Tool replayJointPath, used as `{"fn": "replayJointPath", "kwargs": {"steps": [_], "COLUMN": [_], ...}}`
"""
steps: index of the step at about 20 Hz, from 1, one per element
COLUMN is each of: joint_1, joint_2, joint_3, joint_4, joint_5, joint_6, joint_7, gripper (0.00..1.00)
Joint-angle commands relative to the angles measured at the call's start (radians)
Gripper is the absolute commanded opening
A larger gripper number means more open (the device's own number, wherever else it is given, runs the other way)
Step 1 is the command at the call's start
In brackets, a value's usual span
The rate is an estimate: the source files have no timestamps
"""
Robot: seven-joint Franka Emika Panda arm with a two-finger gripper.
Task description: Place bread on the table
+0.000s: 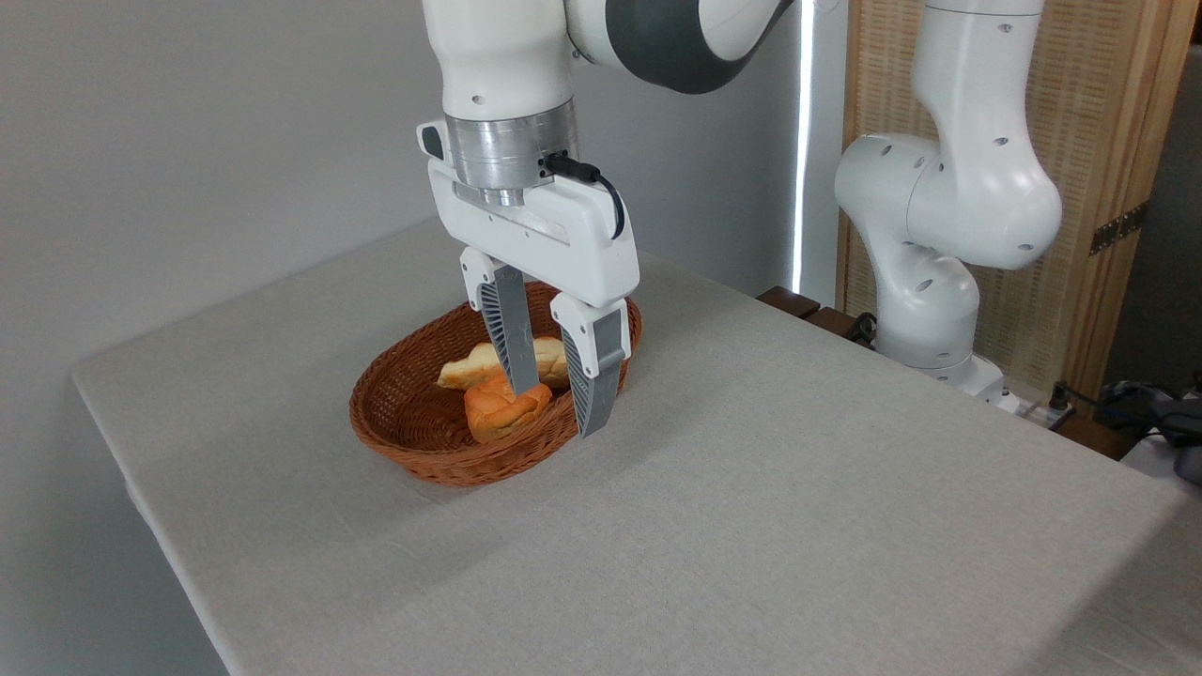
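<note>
end effector (556, 409) spread above bread (470, 366) in basket (404, 422); no legible writing.

The pale braided bread (470, 366) lies inside the basket (413, 422), partly hidden; the grey-beige cloth-covered tabletop (751, 488) carries it.

no readable text, no labels, no brand marks, no numbers anywhere
</note>
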Motion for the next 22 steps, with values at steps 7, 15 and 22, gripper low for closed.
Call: {"fn": "replayJointPath", "kwargs": {"steps": [7, 15, 22], "joint_1": [-0.011, -0.012, -0.023], "joint_2": [0.002, 0.003, 0.014], "joint_3": [0.011, 0.009, -0.003], "joint_4": [0.01, 0.006, 0.003], "joint_5": [-0.003, -0.003, -0.007], "joint_6": [-0.014, -0.028, -0.033], "joint_7": [-0.006, -0.008, -0.006], "gripper": [1.0, 1.0, 1.0]}}
